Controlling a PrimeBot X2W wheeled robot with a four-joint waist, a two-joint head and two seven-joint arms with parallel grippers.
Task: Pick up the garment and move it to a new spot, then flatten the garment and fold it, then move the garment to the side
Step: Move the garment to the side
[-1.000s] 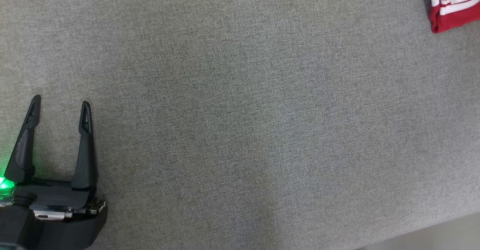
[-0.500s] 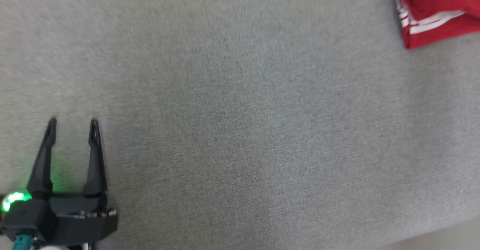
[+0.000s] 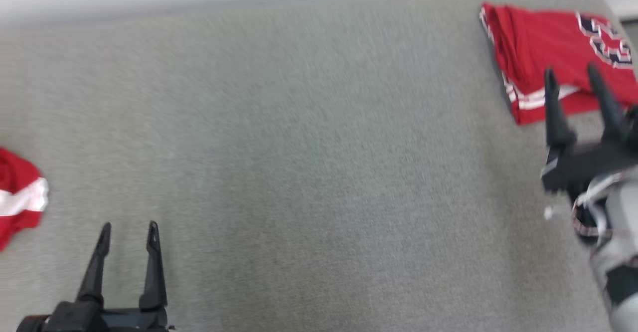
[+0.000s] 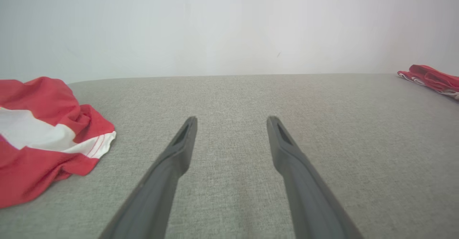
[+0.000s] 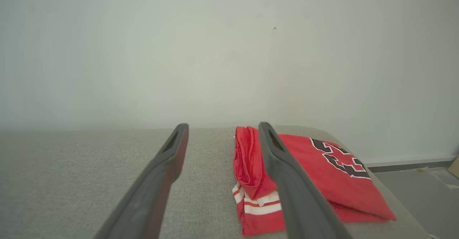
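Observation:
A crumpled red garment [image 3: 20,192] with a white band lies at the left edge of the grey surface; in the left wrist view this garment [image 4: 43,138] sits left of my fingers. My left gripper [image 3: 128,227] [image 4: 232,118] is open and empty, low over bare fabric to its right. A folded red garment [image 3: 543,48] [image 5: 322,174] with a dark emblem and white stripes rests at the far right corner. My right gripper [image 3: 571,71] [image 5: 223,125] hovers open at its near edge, one finger over the cloth, holding nothing.
The grey fabric surface [image 3: 309,162] spreads wide between the two garments. A pale wall [image 5: 229,52] runs behind it. The surface ends just right of the folded garment, with floor [image 5: 423,192] beyond. The folded garment [image 4: 430,77] also shows far right in the left wrist view.
The head camera has swung, so the far edge, the wall and the crumpled garment now show. My right gripper has come into view beside the folded garment. Both grippers stay open.

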